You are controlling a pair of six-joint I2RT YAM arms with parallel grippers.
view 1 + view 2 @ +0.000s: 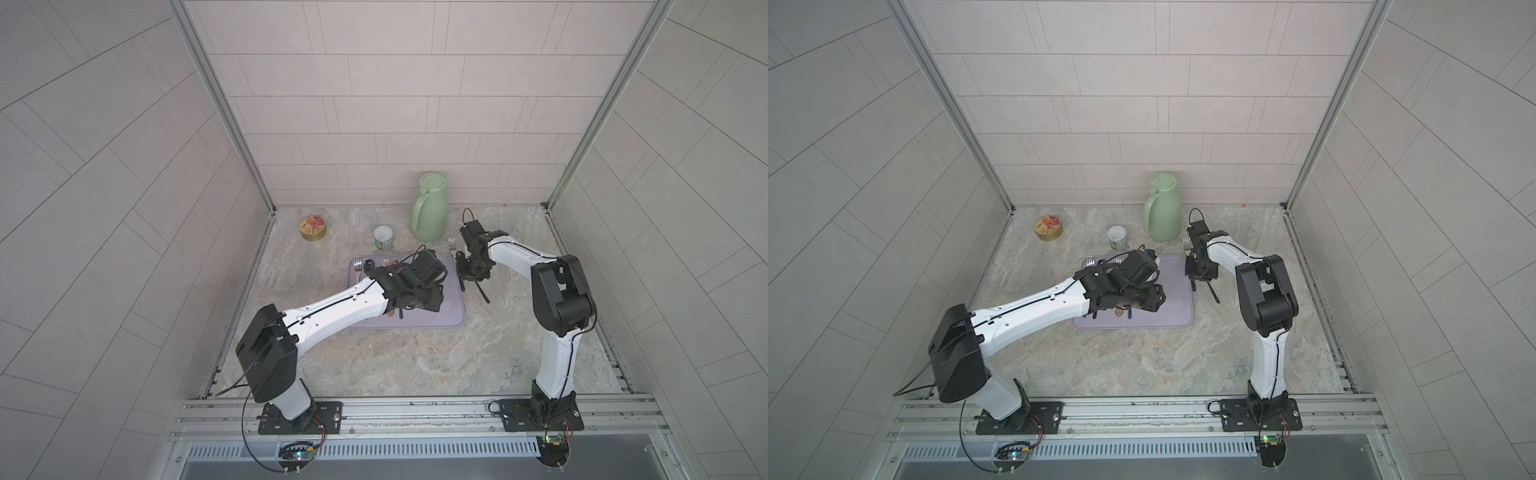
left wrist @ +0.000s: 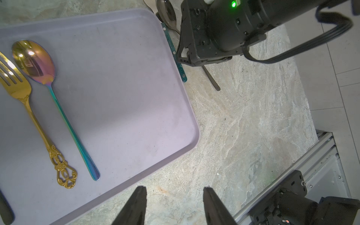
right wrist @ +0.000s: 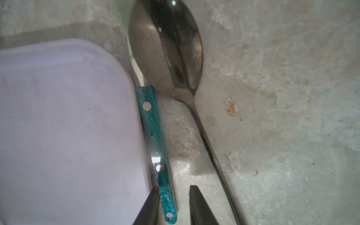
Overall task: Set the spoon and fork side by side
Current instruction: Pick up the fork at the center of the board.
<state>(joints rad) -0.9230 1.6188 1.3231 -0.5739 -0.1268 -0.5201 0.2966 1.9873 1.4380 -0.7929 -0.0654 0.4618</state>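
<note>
Far left on the marble table [image 1: 374,365]: round tin [image 1: 312,229]. Right of it, white cup [image 1: 383,237], just beyond the tray's far edge. Purple tray [image 1: 451,311] mid-table. On it a gold fork [image 2: 19,90] and rainbow spoon [image 2: 35,60] lie side by side, not touching, heads the same way.

Left gripper [image 2: 174,192] hangs above the tray's near right part. Its fingers [image 2: 139,204] are spread, nothing between them.

Green jug [image 1: 430,214] stands far, right of the cup.

Task pair is off the tray, on the table at its right side. Teal-handled fork [image 3: 153,126] lies along the tray's right edge, touching or nearly so, tines far. Dark spoon [image 3: 169,48] sits just right of it, bowl far and close by the fork's neck; can't tell if they touch. Spoon handle angles away to the near right, so they're not parallel.

Right gripper [image 3: 174,194] is low over the fork's handle end. Its fingers [image 3: 198,206] are parted, straddling that end. One sits at the tray side of the handle, and a gap shows at the other. Not pinching.
</note>
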